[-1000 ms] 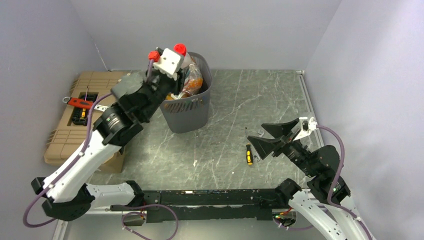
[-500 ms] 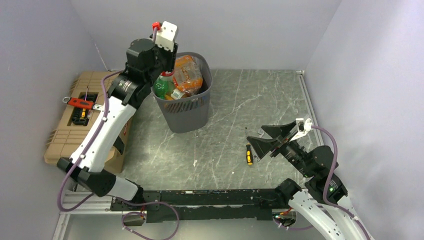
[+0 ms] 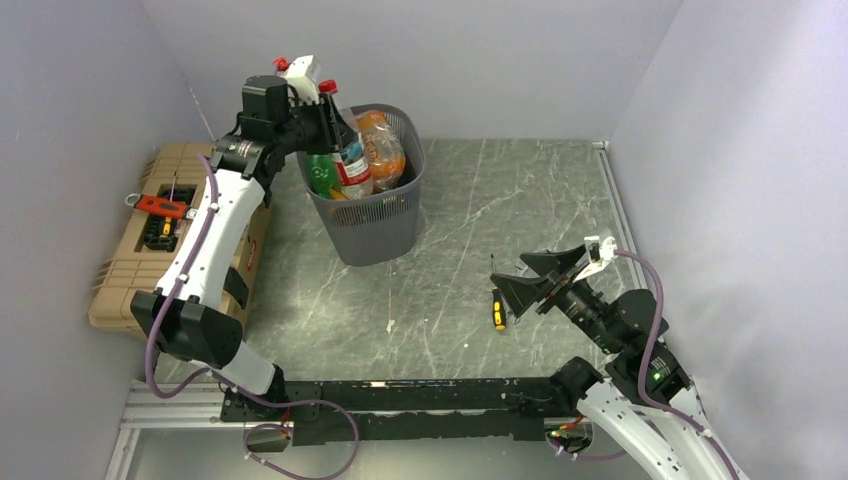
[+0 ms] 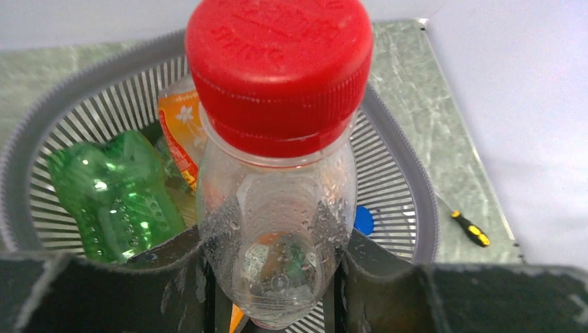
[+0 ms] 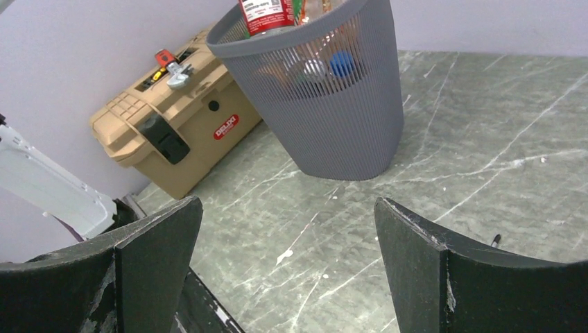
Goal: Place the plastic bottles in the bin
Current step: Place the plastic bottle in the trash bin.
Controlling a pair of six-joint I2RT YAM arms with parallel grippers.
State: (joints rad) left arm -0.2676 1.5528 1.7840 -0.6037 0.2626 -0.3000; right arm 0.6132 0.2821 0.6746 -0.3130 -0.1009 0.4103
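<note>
My left gripper point(image 3: 328, 122) point(image 4: 274, 260) is shut on a clear plastic bottle point(image 3: 348, 152) point(image 4: 277, 187) with a red cap point(image 4: 277, 69) and a red label. It holds the bottle cap-up over the left side of the dark grey mesh bin point(image 3: 372, 222) point(image 4: 410, 187) point(image 5: 333, 104), with the bottle's lower end inside the rim. A green bottle point(image 3: 321, 172) point(image 4: 111, 194) and orange-tinted bottles point(image 3: 385, 142) point(image 4: 177, 132) lie in the bin. My right gripper point(image 3: 527, 278) point(image 5: 284, 205) stands open and empty, high over the table at the right.
A tan toolbox point(image 3: 150, 235) point(image 5: 173, 125) stands left of the bin against the wall, with small tools on its lid. A black-and-yellow screwdriver point(image 3: 497, 308) point(image 4: 470, 229) lies on the marble table just left of my right gripper. Walls close in on three sides.
My left arm has come down and stretched out, and the held bottle has swung from lying over the bin to cap-up at its left rim. My right gripper has dipped slightly.
</note>
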